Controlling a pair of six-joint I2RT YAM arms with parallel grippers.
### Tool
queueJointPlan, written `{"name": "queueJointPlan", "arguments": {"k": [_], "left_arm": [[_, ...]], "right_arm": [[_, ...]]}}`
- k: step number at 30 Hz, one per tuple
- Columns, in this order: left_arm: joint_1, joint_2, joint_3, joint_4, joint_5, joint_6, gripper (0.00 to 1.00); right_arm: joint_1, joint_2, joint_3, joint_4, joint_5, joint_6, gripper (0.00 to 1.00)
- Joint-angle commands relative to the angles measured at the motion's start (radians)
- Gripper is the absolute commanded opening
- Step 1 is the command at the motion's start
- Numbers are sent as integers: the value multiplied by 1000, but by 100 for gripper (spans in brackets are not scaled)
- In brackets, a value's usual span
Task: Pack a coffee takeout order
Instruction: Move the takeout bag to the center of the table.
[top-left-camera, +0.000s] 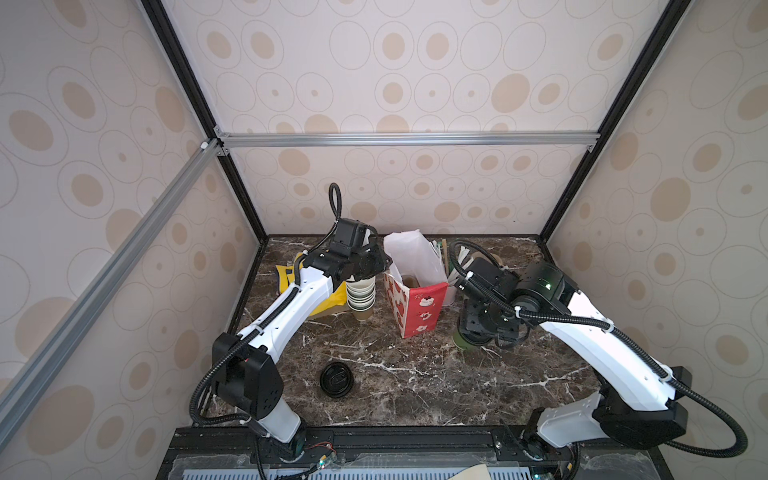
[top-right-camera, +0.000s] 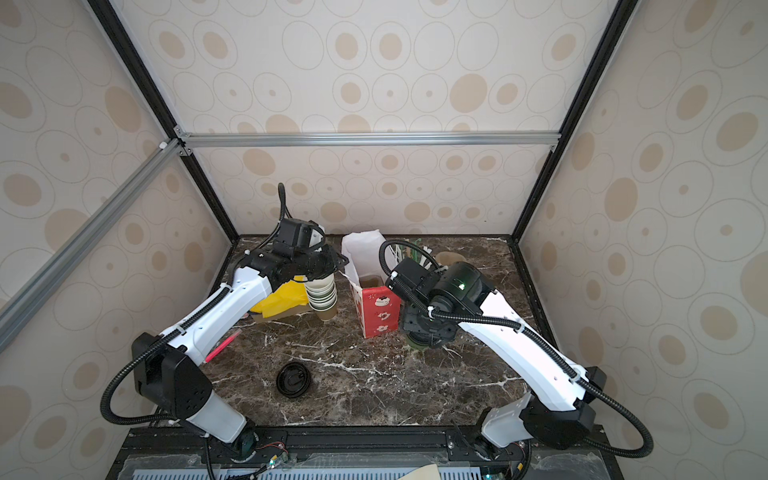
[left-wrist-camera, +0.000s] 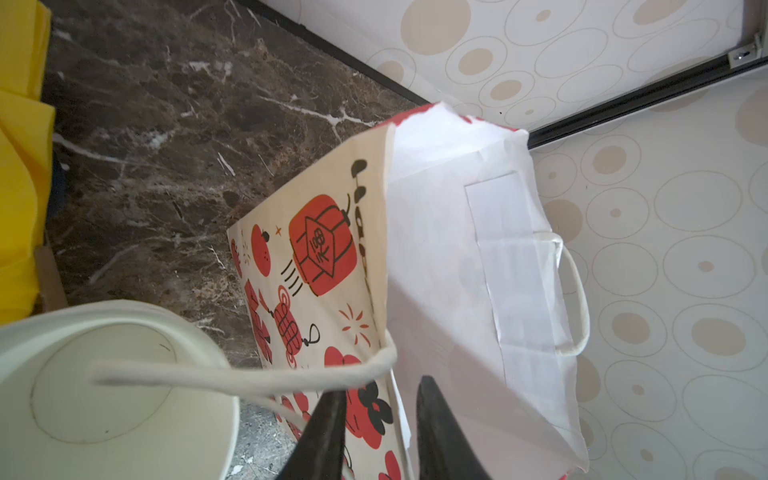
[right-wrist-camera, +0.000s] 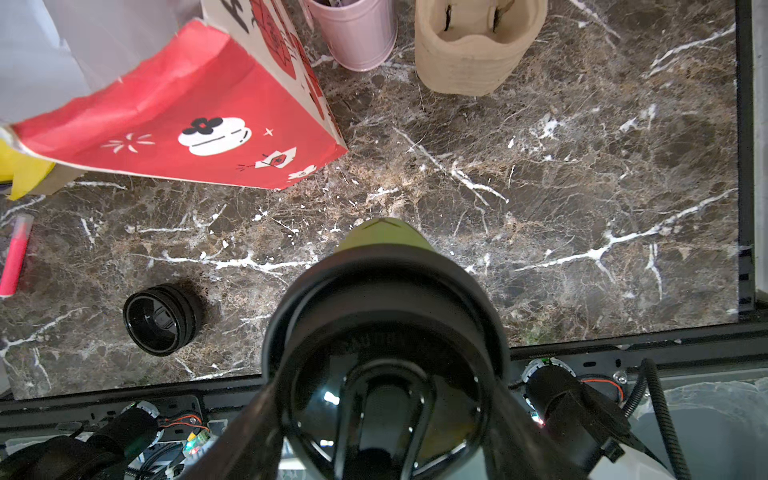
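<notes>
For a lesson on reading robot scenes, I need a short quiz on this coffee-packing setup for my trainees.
1. True or false: the loose lid lies inside the bag.
2. Which gripper holds the green cup? A left, B right, C neither.
3. In a top view, what stands between the napkin and the bag?

Key
1. False: it lies on the table, in front of the bag.
2. B: the right gripper grips the green cup at its black lid.
3. The cup stack.
</notes>
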Motion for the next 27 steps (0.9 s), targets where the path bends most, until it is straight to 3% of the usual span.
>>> {"name": "queueJointPlan", "arguments": {"k": [1,13,27], "left_arm": [[-6,5,50,-23,2,21,25],[-13,3,37,-13,61,17,1],[-71,-114,-66,0,87,-56,0]], "right_arm": [[-19,-17,41,-119,38,-13,70],[-48,-24,135,-180,46,-53,69],[-52,-67,165,-182,-44,-151,67]]}}
